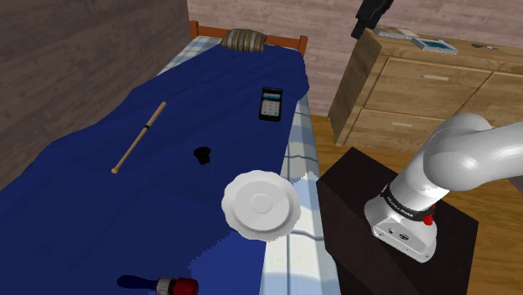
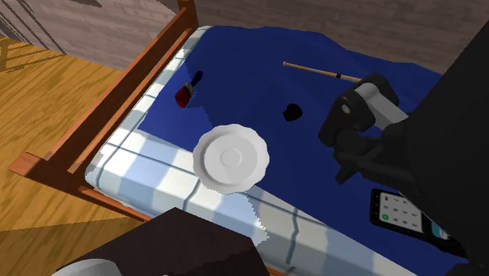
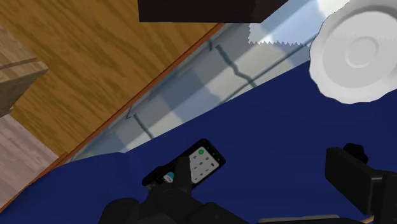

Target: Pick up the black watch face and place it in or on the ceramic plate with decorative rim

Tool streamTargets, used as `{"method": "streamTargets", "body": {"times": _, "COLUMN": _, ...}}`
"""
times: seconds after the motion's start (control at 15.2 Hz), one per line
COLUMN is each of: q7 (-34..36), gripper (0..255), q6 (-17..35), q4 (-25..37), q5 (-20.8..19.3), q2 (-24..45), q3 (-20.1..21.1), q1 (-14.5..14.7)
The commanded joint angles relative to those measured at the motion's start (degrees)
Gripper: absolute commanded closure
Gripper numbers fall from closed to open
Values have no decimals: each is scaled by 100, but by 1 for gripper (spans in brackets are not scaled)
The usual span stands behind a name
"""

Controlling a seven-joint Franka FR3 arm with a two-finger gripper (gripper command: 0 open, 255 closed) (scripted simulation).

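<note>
tool point(image 3: 267, 191) open, its fingers apart over the blue blanket point(image 1: 100, 193), gripping nothing. the black watch face point(image 1: 202, 156) lies on the blanket, near the white scallop-rimmed plate point(image 1: 234, 202) but not touching it.

We log 1 black watch face point(image 1: 202, 156): small, dark lump resting near the middle of the blue blanket point(image 1: 84, 201) | 1 white plate point(image 1: 261, 205): scalloped rim, flat, straddling that blanket's edge.

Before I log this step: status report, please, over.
Gripper open, empty, hovering near phone. Watch face on blue blanket, untouched. Plate bare.
</note>
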Motion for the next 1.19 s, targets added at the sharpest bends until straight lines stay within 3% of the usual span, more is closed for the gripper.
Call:
{"method": "streamTargets", "body": {"times": 0.0, "q7": 0, "gripper": 0, "q6": 0, "q4": 0, "q5": 0, "q2": 0, "q3": 0, "q1": 0}}
{"method": "streamTargets", "body": {"times": 0.59, "q7": 553, "gripper": 0, "q6": 1278, "q4": -442, "q5": 366, "q2": 1043, "q3": 483, "q1": 232}}
{"method": "streamTargets", "body": {"times": 1.12, "q7": 1013, "gripper": 0, "q6": 2358, "q4": -381, "q5": 553, "q2": 2338, "q3": 923, "q1": 398}}
